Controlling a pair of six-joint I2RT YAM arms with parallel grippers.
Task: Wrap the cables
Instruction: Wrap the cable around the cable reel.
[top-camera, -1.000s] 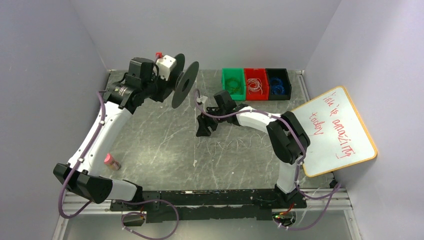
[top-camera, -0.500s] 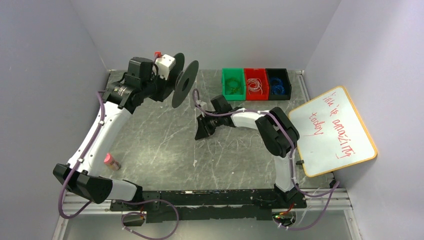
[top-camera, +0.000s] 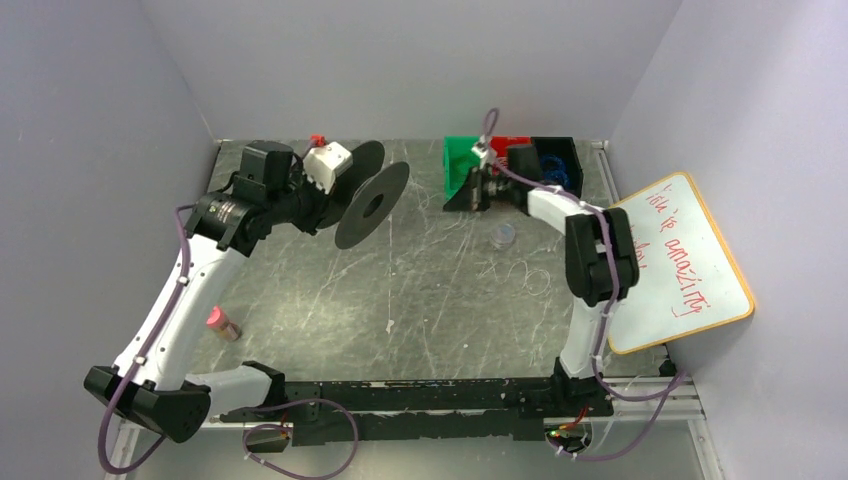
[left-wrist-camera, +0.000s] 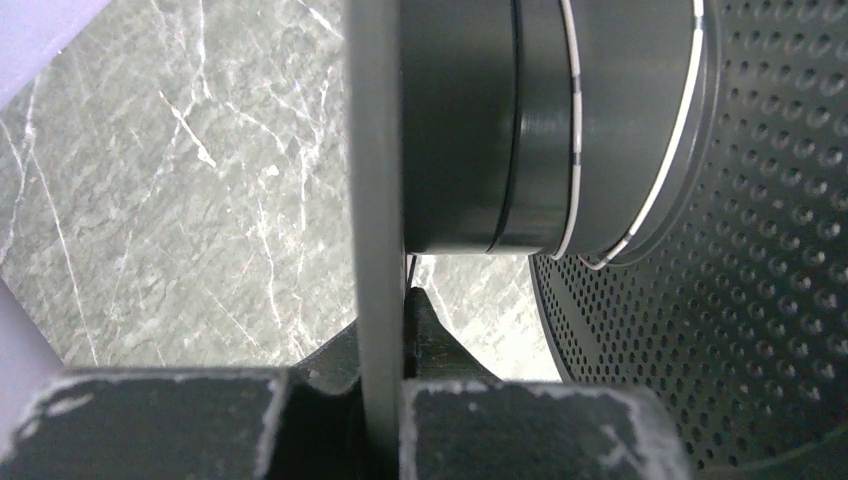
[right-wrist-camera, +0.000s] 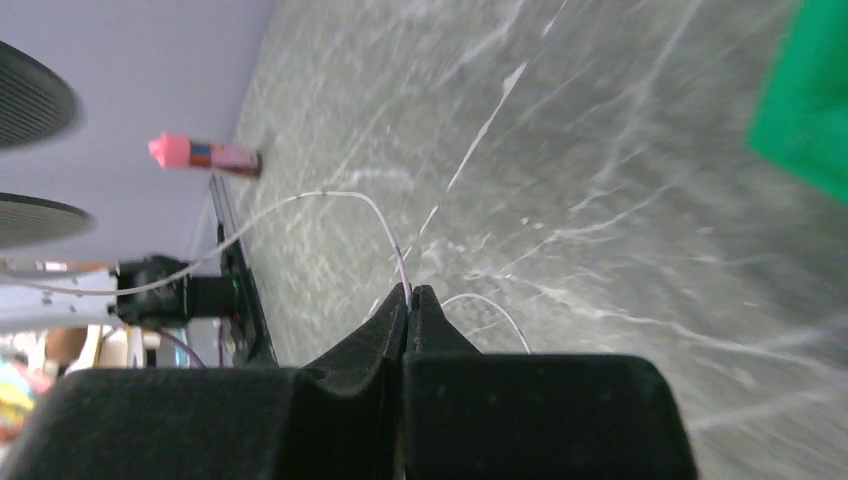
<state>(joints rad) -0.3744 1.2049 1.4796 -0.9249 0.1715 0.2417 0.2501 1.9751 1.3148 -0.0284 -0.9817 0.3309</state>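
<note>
Currently, my left gripper (left-wrist-camera: 385, 320) clamped on spool (top-camera: 372, 205) at 11 o'clock, my right gripper (right-wrist-camera: 408, 295) pinching whitish cable (right-wrist-camera: 330, 197) at 1 o'clock

We are seeing soft, even light on the desk (top-camera: 440, 300), with faint shadows. At the right wrist the desk is smearing behind the cables (right-wrist-camera: 335, 194); the spool (left-wrist-camera: 480, 130) above it is catching dull sheen.

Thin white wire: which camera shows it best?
The right wrist view. The wire curves close up, straight into the shut right gripper. The top view shows only faint curls on the table. The left wrist view shows the spool with a white strand round it, perhaps the same wire.
</note>
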